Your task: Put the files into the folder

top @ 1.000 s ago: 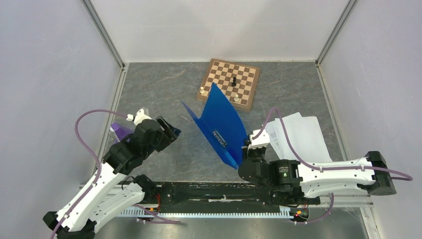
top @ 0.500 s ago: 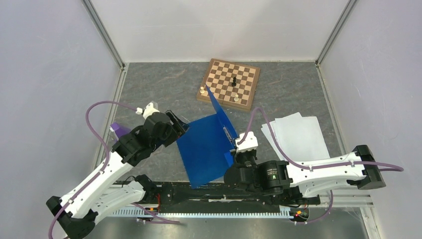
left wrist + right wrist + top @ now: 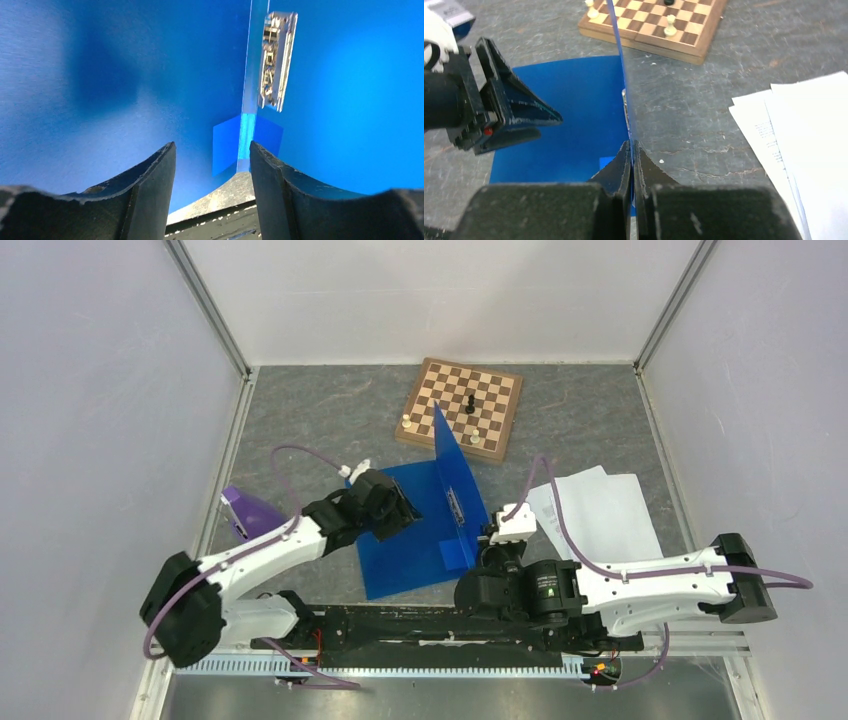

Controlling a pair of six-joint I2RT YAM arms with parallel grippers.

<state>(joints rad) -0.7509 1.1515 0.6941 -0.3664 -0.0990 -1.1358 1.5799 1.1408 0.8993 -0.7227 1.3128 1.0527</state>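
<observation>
I had the folder [image 3: 415, 560] open in the middle of the surface [image 3: 320, 420]. One cover lay flat and the other stood nearly upright from the spine. The right jaws were shut tight on the near bottom edge of the upright cover, and the right wrist view showed the thin blue sheet running straight up out of their tips. The left jaws stood apart with nothing between them, low over the flat cover on its left part. Their tips were hanging clear above the plastic. The left wrist view showed the metal clip [image 3: 274, 60] beside the spine, bare, with no paper under it.

The files [image 3: 600, 512] lay as a loose fanned stack on the surface to the right of the folder. They were near it but apart from it, and neither arm was touching them. The chessboard [image 3: 462, 405], with a few pieces on it, sat beyond the folder, close behind the far tip of the upright cover. A small purple thing [image 3: 245, 512] lay off to the left.

I judged the opening not yet done and the real work not yet begun. The sheets had to be picked up, carried across and laid in the folder once the upright cover was down flat. With both arms busy at the folder, only the right one had anything to let go of.
</observation>
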